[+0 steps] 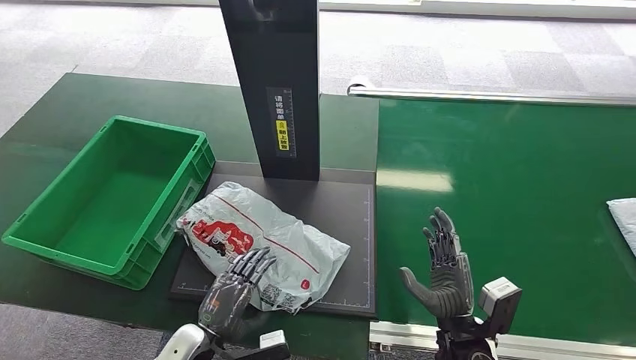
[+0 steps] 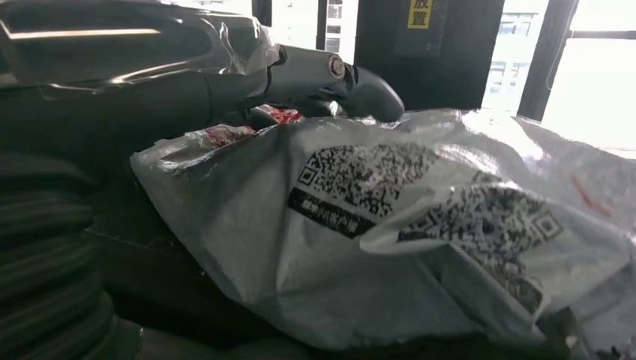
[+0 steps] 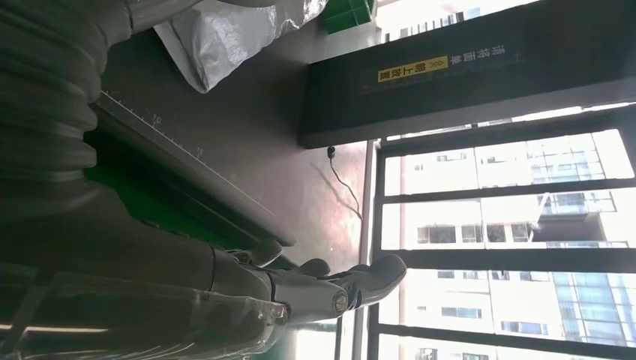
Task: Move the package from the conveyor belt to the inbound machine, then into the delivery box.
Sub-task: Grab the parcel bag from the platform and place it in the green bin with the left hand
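The package (image 1: 262, 244), a white plastic bag with red print and printed codes, lies crumpled on the dark plate (image 1: 345, 217) of the inbound machine. My left hand (image 1: 232, 289) lies on the package's near edge with its fingers stretched out over the bag. In the left wrist view the fingers (image 2: 330, 75) reach straight over the top of the package (image 2: 390, 225); the thumb is hidden. My right hand (image 1: 442, 270) stands upright and open above the green conveyor belt (image 1: 525, 187), holding nothing. The green delivery box (image 1: 112, 195) sits empty to the left of the plate.
The machine's black column (image 1: 274, 90) rises at the back of the plate. A second pale package (image 1: 624, 217) lies at the belt's right edge. The right wrist view looks past my right hand (image 3: 225, 292) to the plate, the column (image 3: 480, 82) and windows.
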Available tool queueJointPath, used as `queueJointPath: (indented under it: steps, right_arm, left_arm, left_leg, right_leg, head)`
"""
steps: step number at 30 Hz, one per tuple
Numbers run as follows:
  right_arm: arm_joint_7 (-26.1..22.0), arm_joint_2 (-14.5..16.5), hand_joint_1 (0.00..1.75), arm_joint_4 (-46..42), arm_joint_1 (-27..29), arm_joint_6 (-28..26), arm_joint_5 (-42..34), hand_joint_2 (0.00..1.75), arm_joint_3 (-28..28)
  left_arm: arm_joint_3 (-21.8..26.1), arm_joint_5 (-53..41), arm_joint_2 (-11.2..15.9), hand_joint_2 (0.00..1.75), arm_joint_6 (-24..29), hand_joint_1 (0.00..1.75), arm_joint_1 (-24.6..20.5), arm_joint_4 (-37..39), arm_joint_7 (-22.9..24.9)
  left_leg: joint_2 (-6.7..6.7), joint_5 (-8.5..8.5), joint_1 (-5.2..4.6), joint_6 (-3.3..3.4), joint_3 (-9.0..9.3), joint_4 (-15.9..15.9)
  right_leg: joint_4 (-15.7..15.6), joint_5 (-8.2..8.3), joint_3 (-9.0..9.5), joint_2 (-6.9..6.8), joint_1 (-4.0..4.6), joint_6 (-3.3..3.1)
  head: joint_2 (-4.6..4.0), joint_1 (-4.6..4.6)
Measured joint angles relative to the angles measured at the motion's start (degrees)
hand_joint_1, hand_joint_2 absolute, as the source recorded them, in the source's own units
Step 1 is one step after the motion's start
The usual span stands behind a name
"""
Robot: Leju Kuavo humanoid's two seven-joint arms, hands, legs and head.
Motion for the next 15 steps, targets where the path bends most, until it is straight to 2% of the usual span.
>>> queueJointPath:
  steps: [15]
  right_arm:
    - [0.08,0.90,0.00,-2.02,0.85,0.55,0.33,1.75,0.56]
  left_arm:
    - [0.24,0.27,0.45,1.75,0.88,1.75,-1.12,0.44,0.39]
  left_leg:
    - [0.00,0.12,0.00,0.01,0.14,-0.02]
  right_leg:
    - [0.00,0.10,0.14,-0.01,0.00,-0.07]
  head:
    - [0.00,0.01]
